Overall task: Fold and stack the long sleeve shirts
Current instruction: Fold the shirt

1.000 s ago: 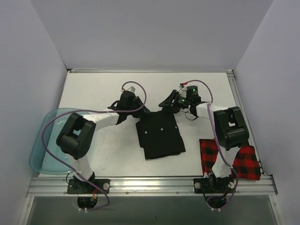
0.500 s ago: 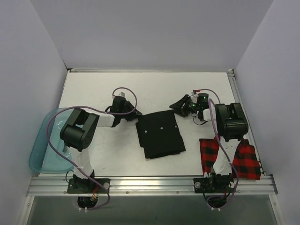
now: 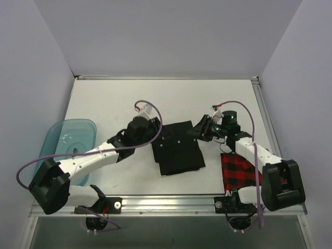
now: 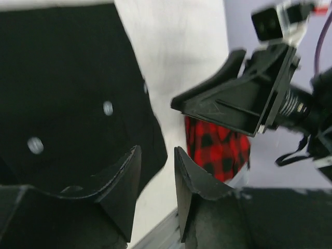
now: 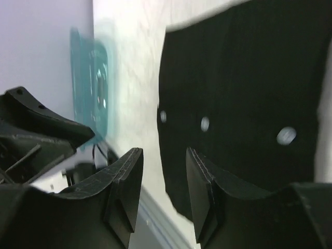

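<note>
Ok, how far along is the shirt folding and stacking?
The black shirt lies folded into a rectangle mid-table. Left claw and right claw hover open near its far corners, holding nothing. The checked shirt lies apart by the right arm's base, so stacking remains.

We observe a white table [image 3: 104, 98] enclosed by three plain, pale lilac-grey walls: a back wall [image 3: 166, 36], a left wall [image 3: 26, 78] and a right wall [image 3: 306, 67]. An aluminium rail [image 3: 166, 203] spans the table's near edge. Lighting is even and soft.
</note>
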Controlling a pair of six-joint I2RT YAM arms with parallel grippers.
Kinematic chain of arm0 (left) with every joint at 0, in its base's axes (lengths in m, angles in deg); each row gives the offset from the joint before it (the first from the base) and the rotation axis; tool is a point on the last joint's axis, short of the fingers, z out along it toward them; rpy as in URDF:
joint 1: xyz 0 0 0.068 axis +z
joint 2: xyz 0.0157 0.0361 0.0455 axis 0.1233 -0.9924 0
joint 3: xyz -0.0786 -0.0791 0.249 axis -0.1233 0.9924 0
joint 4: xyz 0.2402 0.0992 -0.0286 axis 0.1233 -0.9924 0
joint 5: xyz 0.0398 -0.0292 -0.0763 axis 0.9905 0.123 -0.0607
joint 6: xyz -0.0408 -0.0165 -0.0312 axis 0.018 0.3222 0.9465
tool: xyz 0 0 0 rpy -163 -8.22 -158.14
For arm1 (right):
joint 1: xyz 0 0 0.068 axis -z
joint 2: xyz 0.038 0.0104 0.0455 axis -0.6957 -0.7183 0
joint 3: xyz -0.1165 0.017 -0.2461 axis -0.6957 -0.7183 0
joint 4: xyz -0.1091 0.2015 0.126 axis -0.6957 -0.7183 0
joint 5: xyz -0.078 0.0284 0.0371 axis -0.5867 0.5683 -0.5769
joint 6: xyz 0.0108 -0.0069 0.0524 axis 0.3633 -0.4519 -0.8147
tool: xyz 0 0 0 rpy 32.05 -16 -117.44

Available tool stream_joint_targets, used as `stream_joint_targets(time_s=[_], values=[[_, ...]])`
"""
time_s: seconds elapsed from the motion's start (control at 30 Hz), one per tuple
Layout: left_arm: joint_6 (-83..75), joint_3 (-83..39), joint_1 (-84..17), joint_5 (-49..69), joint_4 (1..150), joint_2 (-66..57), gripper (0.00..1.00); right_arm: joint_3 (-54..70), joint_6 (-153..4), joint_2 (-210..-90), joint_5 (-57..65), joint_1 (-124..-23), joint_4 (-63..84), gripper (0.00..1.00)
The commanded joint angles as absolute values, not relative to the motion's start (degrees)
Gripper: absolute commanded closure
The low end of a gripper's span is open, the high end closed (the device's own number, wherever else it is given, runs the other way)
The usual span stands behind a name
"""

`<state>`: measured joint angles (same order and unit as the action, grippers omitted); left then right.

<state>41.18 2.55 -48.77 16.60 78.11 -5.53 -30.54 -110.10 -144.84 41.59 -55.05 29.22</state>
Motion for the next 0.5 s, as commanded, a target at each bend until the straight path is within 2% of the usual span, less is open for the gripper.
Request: stream_joint_targets(time_s=[0.0, 0.23, 0.47], values=[[44.1, 9.4, -57.9, 21.1, 74.2, -5.2, 0.60, -35.7, -107.7, -142.4, 42.6, -60.5, 22.6, 0.62], [47.6, 15.8, -65.7, 21.8, 75.7, -11.2, 0.68, -44.2, -109.2, -142.6, 42.5, -63.9, 25.7, 0.64], [48.5, 18.8, -64.6, 23.9, 71.3, -12.1, 0.72, -46.6, -102.6, -137.2, 33.1, -61.7, 13.1, 0.64]])
